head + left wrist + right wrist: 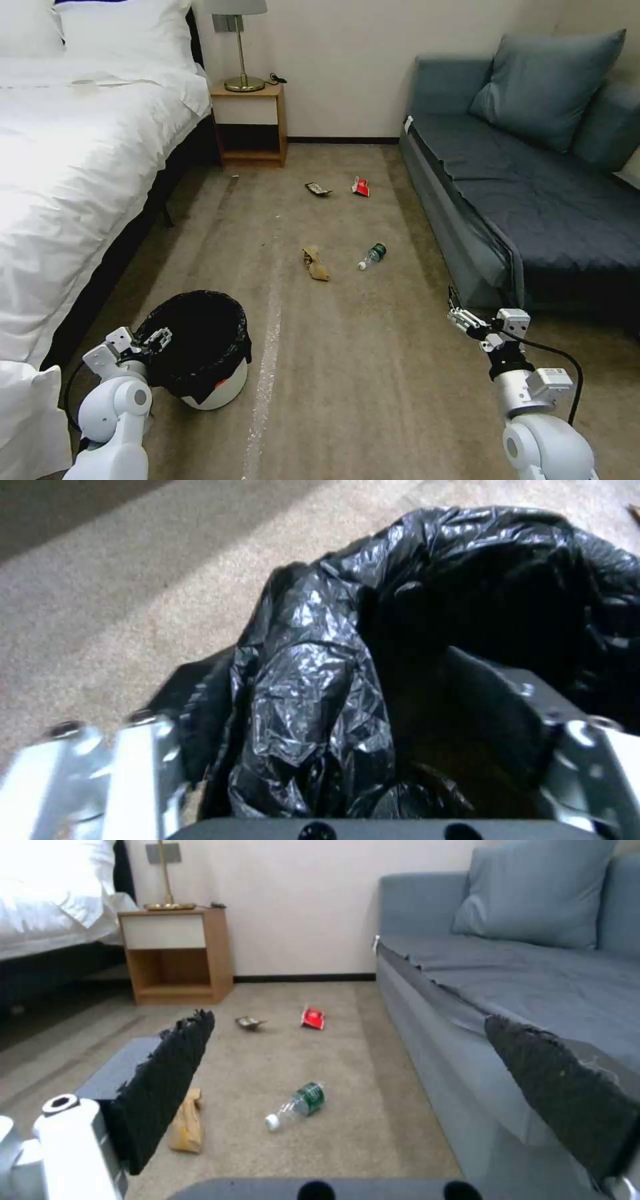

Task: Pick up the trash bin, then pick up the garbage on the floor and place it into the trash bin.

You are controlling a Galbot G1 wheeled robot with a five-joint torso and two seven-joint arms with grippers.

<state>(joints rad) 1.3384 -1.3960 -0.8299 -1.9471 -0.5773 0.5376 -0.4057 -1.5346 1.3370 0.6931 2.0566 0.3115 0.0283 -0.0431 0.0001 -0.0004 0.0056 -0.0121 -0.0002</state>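
Bedroom floor [373, 373] between bed and sofa. Left tool [157, 338], lower left, straddled trash bin [200, 347] rim, grip uncertain. Right tool [459, 316] spread, empty. Garbage [316, 263] unpicked, centre frame.

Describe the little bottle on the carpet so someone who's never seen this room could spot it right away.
Start at the grey-blue sofa on the robot's right and look to the carpet beside its front edge. The bottle lies there on its side, right of a crumpled brown paper bag. It is the only clear piece of litter, with a green label and a white cap.
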